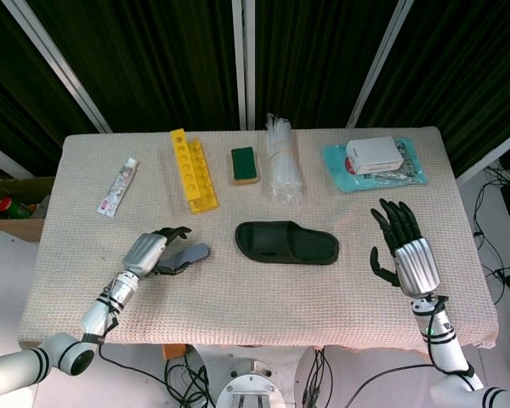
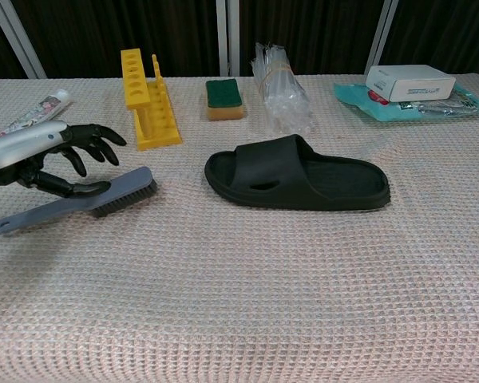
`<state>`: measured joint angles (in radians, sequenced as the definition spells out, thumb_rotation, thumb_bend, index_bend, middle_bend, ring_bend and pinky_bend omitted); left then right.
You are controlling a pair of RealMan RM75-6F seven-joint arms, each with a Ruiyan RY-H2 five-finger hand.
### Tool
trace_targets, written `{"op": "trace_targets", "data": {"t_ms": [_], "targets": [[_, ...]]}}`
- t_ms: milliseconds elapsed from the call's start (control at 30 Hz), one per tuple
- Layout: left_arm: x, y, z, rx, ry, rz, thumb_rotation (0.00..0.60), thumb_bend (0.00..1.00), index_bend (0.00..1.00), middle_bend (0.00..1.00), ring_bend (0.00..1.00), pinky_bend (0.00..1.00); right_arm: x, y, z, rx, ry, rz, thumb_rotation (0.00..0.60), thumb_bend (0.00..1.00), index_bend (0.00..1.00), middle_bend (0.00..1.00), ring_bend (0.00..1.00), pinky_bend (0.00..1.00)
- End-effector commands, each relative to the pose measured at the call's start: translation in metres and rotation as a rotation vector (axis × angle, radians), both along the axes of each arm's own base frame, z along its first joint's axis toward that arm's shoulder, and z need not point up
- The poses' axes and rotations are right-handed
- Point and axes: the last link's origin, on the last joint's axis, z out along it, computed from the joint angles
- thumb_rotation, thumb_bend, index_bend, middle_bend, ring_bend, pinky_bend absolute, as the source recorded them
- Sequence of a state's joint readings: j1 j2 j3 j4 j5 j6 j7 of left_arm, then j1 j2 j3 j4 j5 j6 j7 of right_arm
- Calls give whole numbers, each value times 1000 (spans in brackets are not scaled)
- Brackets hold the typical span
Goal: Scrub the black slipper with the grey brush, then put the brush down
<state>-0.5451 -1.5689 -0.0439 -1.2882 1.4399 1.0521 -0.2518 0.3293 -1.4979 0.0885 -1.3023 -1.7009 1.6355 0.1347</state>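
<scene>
The black slipper (image 1: 286,243) (image 2: 295,175) lies flat at the table's middle, toe end to the left. The grey brush (image 1: 187,255) (image 2: 88,201) lies on the cloth to its left, bristles down, with its handle pointing toward the front left. My left hand (image 1: 149,252) (image 2: 44,155) hovers over the brush with its fingers spread; only the thumb tip touches the brush's back. My right hand (image 1: 405,251) hovers open at the right, apart from the slipper, and shows only in the head view.
Along the back stand a toothpaste tube (image 1: 118,187) (image 2: 32,112), a yellow rack (image 1: 193,170) (image 2: 148,100), a green-yellow sponge (image 1: 244,164) (image 2: 223,97), a bundle of clear plastic sticks (image 1: 282,159) (image 2: 281,88) and a white box (image 1: 374,155) (image 2: 407,81) on a teal pack.
</scene>
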Motion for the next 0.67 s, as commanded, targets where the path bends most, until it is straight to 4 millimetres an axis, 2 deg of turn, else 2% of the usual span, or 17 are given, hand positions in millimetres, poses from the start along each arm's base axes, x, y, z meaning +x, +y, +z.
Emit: {"op": "trace_targets", "data": {"t_ms": [33, 167, 233, 333, 400, 467, 533, 667], "targets": [[1, 0, 19, 89, 4, -29, 323, 218, 110, 222, 192, 310, -3, 2, 4, -16, -1, -9, 474, 613, 0, 0, 0, 0], [-5, -14, 62, 313, 6, -61, 294, 141, 99, 213, 185, 303, -24, 17, 15, -53, 26, -78, 473, 611, 0, 0, 0, 0], [-17, -31, 87, 456, 68, -81, 279, 123, 100, 213, 185, 303, -42, 33, 23, -76, 59, -153, 471, 611, 0, 0, 0, 0], [-44, -64, 114, 570, 218, -63, 277, 84, 100, 213, 183, 292, -74, 62, 34, -93, 108, -318, 468, 606, 0, 0, 0, 0], [-66, -90, 127, 542, 322, -1, 249, 56, 100, 200, 165, 282, -95, 84, 41, -84, 131, -449, 463, 600, 0, 0, 0, 0], [-86, -115, 135, 457, 410, 97, 146, 44, 99, 158, 135, 290, -111, 105, 46, -68, 146, -553, 457, 598, 0, 0, 0, 0], [-92, -130, 140, 406, 437, 137, 77, 43, 97, 125, 115, 277, -121, 119, 49, -53, 157, -615, 453, 598, 0, 0, 0, 0], [-97, -148, 144, 393, 431, 144, 70, 42, 96, 116, 107, 236, -133, 136, 50, -16, 173, -691, 452, 598, 0, 0, 0, 0]]}}
